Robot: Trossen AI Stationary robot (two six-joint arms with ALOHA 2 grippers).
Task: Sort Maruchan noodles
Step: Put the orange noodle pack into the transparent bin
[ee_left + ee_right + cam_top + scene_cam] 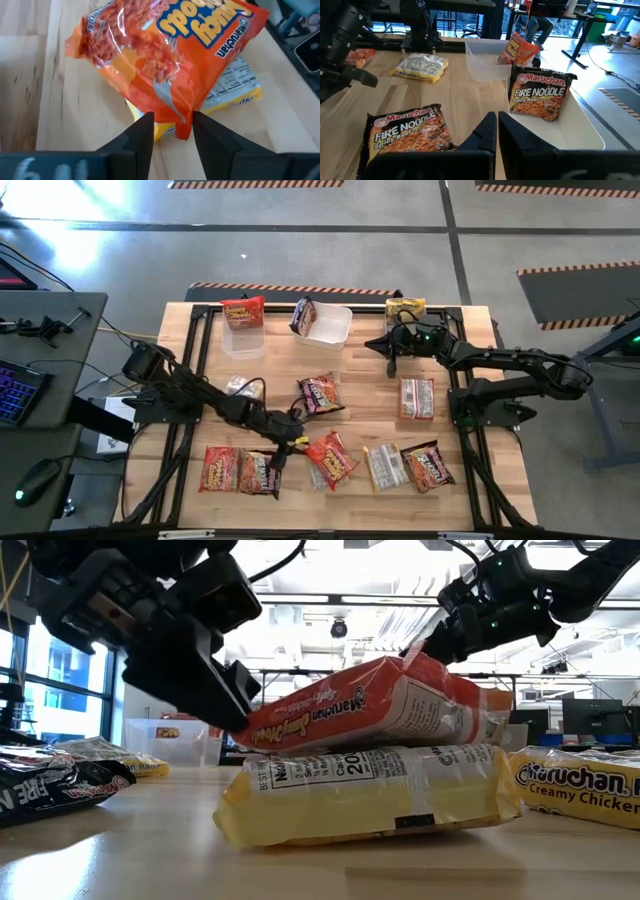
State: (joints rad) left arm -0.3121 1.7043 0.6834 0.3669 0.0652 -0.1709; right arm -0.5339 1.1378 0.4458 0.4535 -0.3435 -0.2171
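- While both arms reach over the wooden table (pixel 360 395), ramen packets lie scattered across it, most along the near edge and a few mid-table.
- At the far edge stand three tubs: the left tub (pixel 243 338) holds a red-orange packet (pixel 243 310), the middle tub (pixel 327 328) holds a dark Fire Noodle packet (pixel 540 95) leaning upright against its wall, and a yellow-tan packet (pixel 405 308) sits at the right one, whose walls are hard to make out.
- Stretched toward the near centre, the left gripper (pixel 172 125) is closing its fingers on the crimped end of an orange packet (pixel 165 55), which is tilted and rests on a yellow packet (pixel 370 790) lying flat on the table.
- Hovering beside the middle tub, the right gripper (pixel 497 125) has its fingers pressed together on nothing.
- Another dark Fire Noodle packet (pixel 405 132) lies flat on the wood near the right gripper.
- Further along the near edge lies a Creamy Chicken packet (pixel 580 785), just beside the stacked pair.
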